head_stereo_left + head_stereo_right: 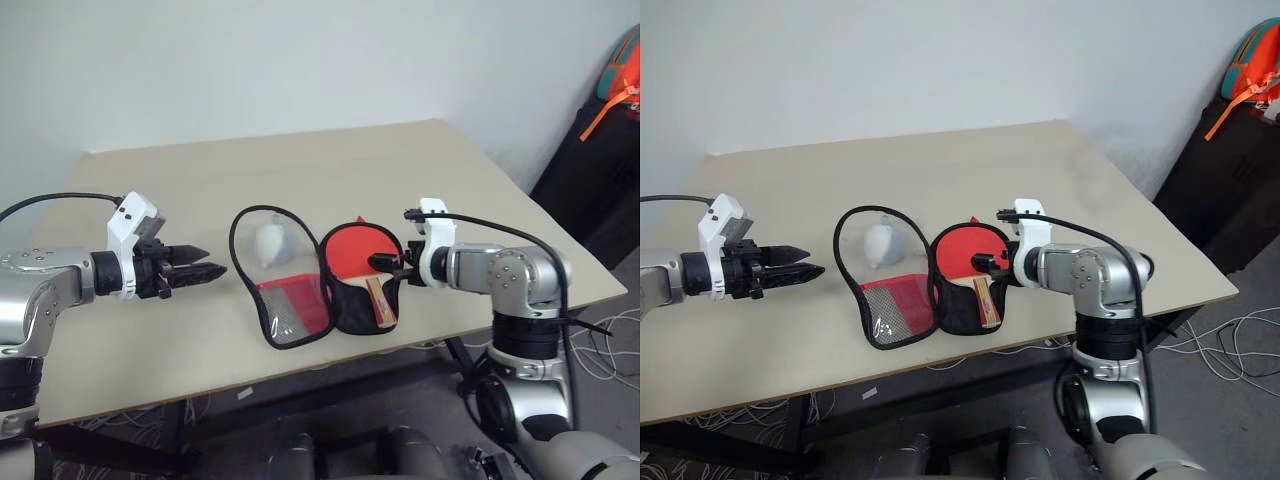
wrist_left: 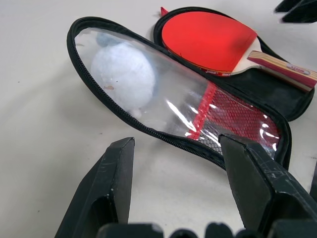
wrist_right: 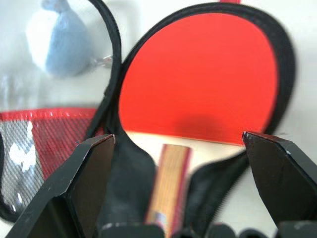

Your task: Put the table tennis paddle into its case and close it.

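The case lies open like a book near the front edge of the tabletop. Its left half is a flap of clear plastic and red mesh with a black zipper rim. Its right half is black, and the paddle lies in it, red face up, with the wooden handle pointing to the front edge.

The left hand hangs just left of the case, pointing at it, not touching it. Its two black fingers stand apart with nothing between them. The right hand hangs over the paddle's handle, pointing at the case. Its fingers are wide apart and hold nothing.

The left wrist view shows small marks on the paddle's edge and on the handle end, but they are too small to read. It also shows that the flap's wide part is clear, with a pale wad seen through it. The right wrist view shows the red stripe along the handle up close.

Far back on the right, an orange and teal bag rests on something black.
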